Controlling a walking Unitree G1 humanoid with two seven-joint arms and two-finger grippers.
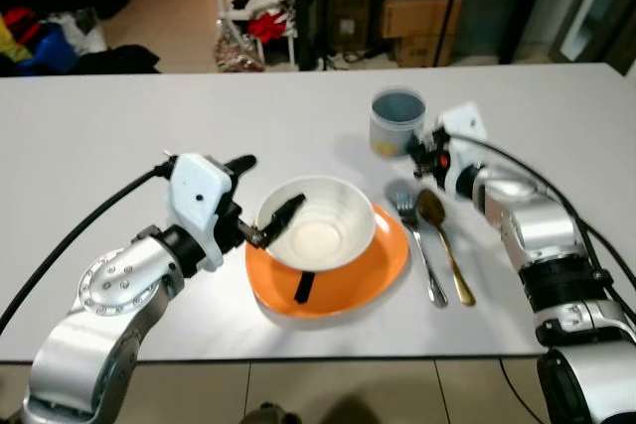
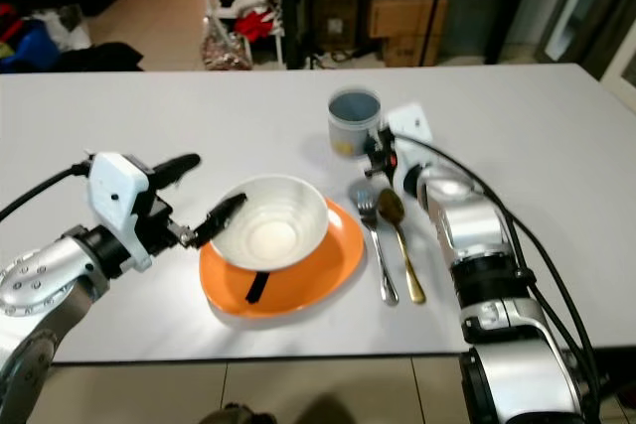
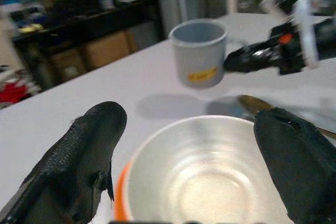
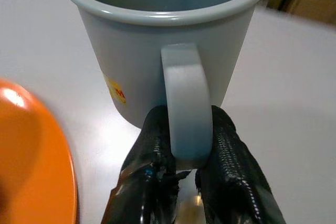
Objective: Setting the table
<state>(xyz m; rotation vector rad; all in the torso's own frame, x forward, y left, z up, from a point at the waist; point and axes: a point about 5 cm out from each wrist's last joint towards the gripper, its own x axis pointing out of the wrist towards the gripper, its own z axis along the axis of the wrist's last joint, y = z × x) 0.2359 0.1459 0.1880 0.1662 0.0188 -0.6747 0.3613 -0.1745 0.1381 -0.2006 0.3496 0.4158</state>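
Right end effector (image 4: 186, 169) pinching mug (image 1: 397, 121) handle — fork (image 1: 418, 242), spoon (image 1: 444, 241) beside

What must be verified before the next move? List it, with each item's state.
1. Right tool shut on the mug's handle: ok, its fingers pinch the handle from both sides.
2. Mug upright: ok.
3. Mug resting on the table: no, it is held above it.
4. Left tool open around the bowl: not yet, its open fingers are above the bowl.
5. Bowl seated on the orange plate: ok.
6. Fork and spoon laid side by side to the right of the plate: ok.
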